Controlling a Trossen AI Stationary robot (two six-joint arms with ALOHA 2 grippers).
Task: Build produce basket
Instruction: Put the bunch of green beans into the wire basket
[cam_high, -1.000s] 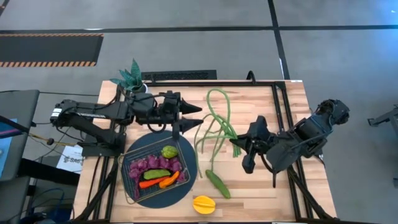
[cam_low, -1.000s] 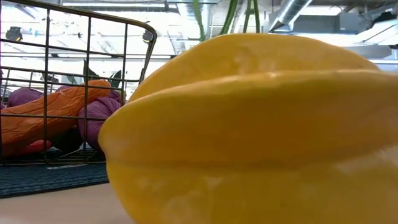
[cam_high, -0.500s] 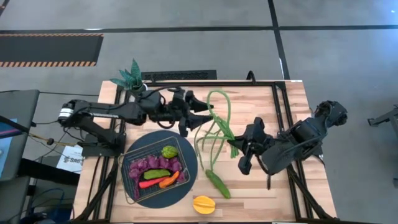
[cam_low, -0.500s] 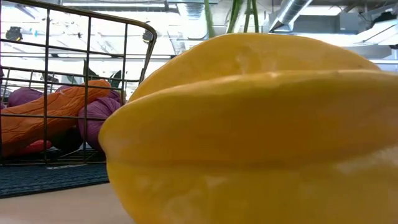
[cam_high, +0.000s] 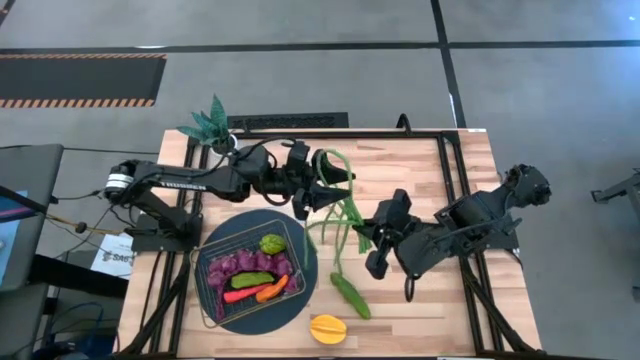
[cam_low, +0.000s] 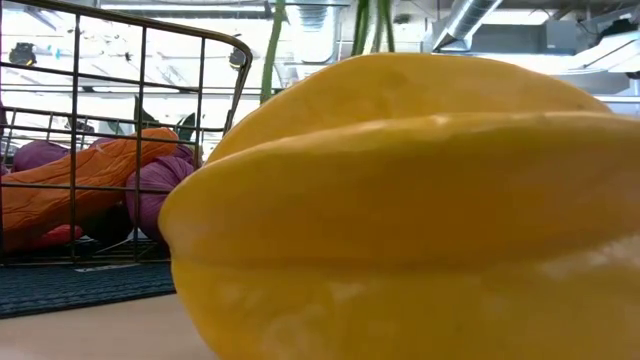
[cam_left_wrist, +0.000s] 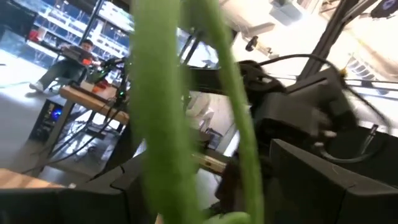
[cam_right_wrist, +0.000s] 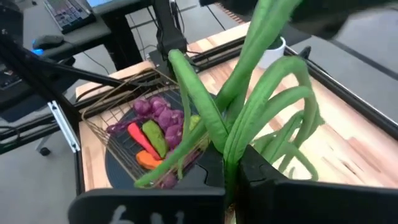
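The wire basket (cam_high: 212, 247) sits on a dark round mat and holds purple onions (cam_high: 240, 265), a green fruit, a cucumber and red and orange peppers. A bunch of long green beans (cam_high: 345, 205) is up off the table between both arms. My right gripper (cam_high: 373, 238) is shut on the bunch. My left gripper (cam_high: 337, 182) is open at the bunch's far part, and the strands (cam_left_wrist: 161, 112) pass close in front of its camera. A yellow-orange fruit (cam_high: 328, 328) and a green vegetable (cam_high: 350, 295) lie on the table. My right gripper pinches the bean bunch where its strands gather (cam_right_wrist: 229, 155), between its two fingers (cam_right_wrist: 267, 177). It comes in from the table's right side. The strands (cam_right_wrist: 249, 93) fan out beyond the fingers toward the basket, lifted off the wood. My left gripper has strands between its open fingers; whether it touches them I cannot tell.
A potted green plant (cam_high: 210, 125) stands at the far left corner. The yellow-orange fruit (cam_low: 400, 200) fills the low view, with the basket's wire wall (cam_low: 140, 140) beside it. Bare wood lies at the table's near right and far right.
My left arm has reached toward the table's right, from over the mat's far edge to the beans, and stays open. My right gripper has carried the bean bunch a little toward the table's left. The strands have swung left with it.
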